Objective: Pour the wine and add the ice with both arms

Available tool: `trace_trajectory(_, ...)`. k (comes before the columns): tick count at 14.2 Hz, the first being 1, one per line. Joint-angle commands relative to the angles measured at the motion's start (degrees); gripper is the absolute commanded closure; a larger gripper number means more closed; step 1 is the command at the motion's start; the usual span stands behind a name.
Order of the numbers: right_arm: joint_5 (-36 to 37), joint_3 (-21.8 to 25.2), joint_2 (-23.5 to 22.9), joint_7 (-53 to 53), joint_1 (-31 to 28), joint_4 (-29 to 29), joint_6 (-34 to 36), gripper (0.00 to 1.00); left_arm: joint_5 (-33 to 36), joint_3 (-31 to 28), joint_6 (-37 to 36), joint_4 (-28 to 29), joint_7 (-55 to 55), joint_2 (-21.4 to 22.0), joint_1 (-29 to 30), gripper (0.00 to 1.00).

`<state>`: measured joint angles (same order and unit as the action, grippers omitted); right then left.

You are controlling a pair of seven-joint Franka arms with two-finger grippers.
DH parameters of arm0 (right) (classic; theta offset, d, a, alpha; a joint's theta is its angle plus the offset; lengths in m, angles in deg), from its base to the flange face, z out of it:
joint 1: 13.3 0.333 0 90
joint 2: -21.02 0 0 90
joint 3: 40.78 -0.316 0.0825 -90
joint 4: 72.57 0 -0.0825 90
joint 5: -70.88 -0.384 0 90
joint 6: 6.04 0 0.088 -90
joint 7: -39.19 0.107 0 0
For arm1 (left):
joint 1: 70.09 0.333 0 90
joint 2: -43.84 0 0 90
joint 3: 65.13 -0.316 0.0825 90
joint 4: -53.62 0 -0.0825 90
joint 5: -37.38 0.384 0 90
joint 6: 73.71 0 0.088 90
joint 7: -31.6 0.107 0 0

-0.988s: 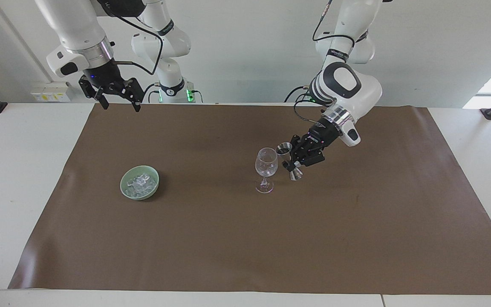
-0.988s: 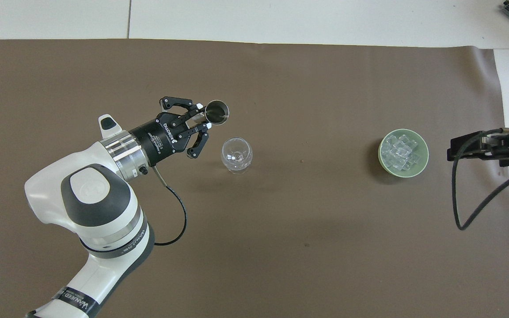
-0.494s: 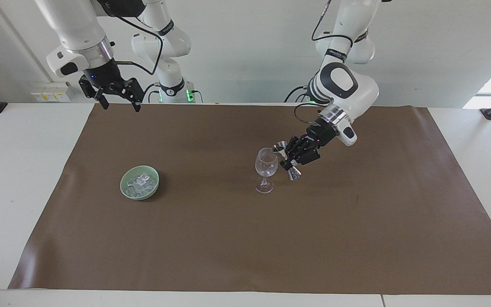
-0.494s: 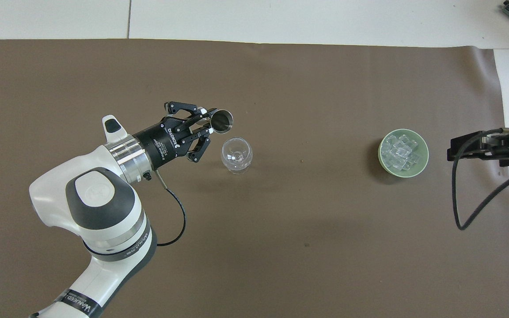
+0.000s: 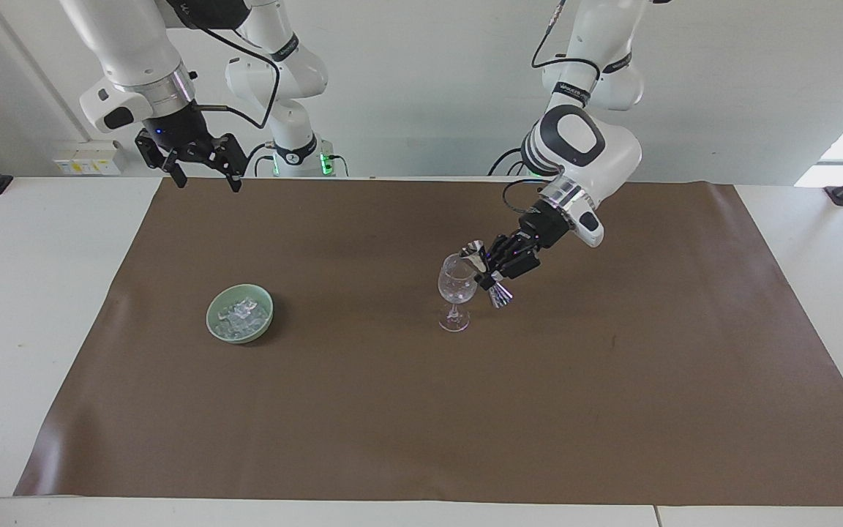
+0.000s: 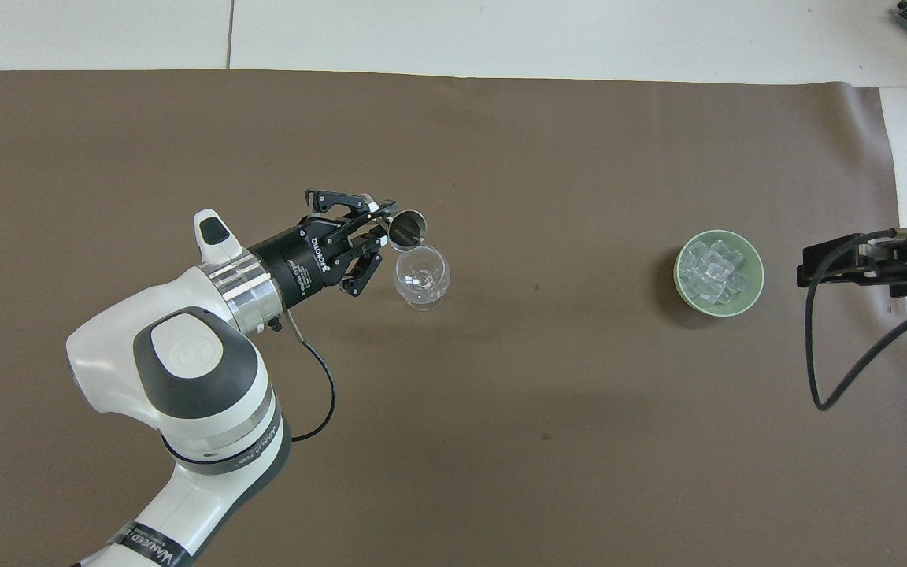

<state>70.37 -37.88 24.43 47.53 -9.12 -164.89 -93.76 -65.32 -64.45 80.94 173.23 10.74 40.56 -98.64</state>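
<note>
**Jigger tipped at the glass rim, ice in its bowl**

The left gripper [image 5: 491,272] is clamped on a steel jigger [image 5: 486,274], fingers pinching its waist, holding it tilted so its upper cup meets the rim of the wine glass [image 5: 456,291] standing just beside the fingertips. Around them spreads a brown mat [image 5: 612,395] on a white table [image 5: 26,307], with a pale wall above the robots' end. Well apart from those fingers, toward the right arm's end, a pale green bowl [image 5: 240,313] holds the ice [image 5: 242,313]: small clear cubes, whitish and glinting, heaped together. The right gripper [image 5: 205,172] waits with its fingers spread wide, raised over the mat's edge.
</note>
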Motion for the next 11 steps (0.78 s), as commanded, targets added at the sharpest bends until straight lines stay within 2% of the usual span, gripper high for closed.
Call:
trace_trajectory(1, 0.42, -0.27, 0.54, -1.49, -0.3, -0.13, 0.89, 0.0, 0.04, -0.77, 1.62, 1.94, 4.23, 1.96, -1.33, 1.0)
trace_trajectory(11, 0.42, -0.27, 0.54, -1.49, -0.3, -0.13, 0.89, 0.0, 0.04, -0.59, 4.7, 2.38, 18.47, 1.87, -2.56, 1.0)
